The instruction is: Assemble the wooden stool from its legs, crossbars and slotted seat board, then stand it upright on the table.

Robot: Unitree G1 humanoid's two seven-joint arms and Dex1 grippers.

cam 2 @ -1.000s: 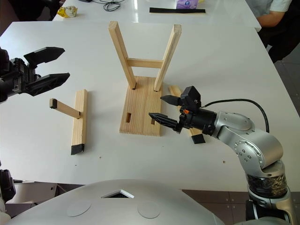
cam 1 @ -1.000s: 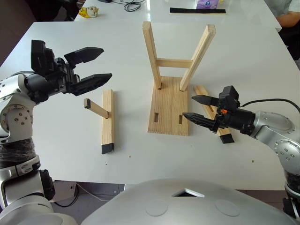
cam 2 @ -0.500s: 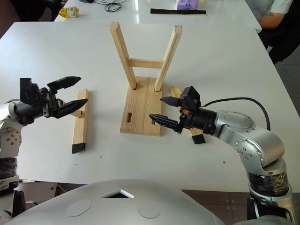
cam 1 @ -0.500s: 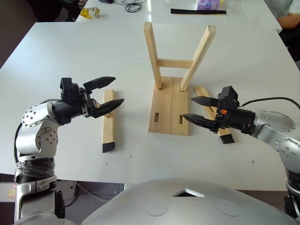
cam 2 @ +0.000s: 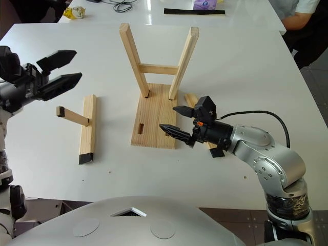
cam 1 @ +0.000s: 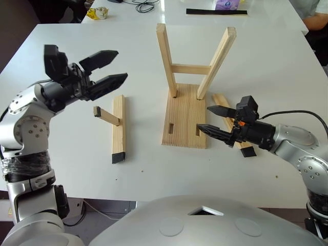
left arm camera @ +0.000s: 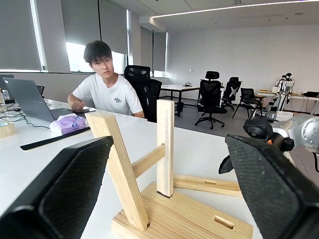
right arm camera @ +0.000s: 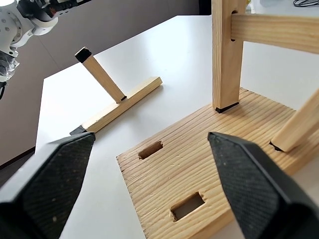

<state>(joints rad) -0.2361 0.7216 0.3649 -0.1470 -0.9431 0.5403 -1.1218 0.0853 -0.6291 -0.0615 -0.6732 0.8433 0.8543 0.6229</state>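
Note:
The slotted seat board lies flat mid-table. Two legs joined by a crossbar stand in its far slots; its two near slots are empty. To its left lies a loose leg with a crossbar stub sticking up. A second loose leg lies right of the board, partly hidden by my right arm. My left gripper is open, raised above the table left of the loose leg. My right gripper is open, low over the board's near right corner, holding nothing.
A yellow wrapper, a black strip and a purple packet lie at the table's far edge. Bare white tabletop runs along the front edge and around the parts.
Half a second ago my left gripper was down beside the loose leg; it has lifted back up and to the left, still open. My right gripper has crept slightly toward the board.

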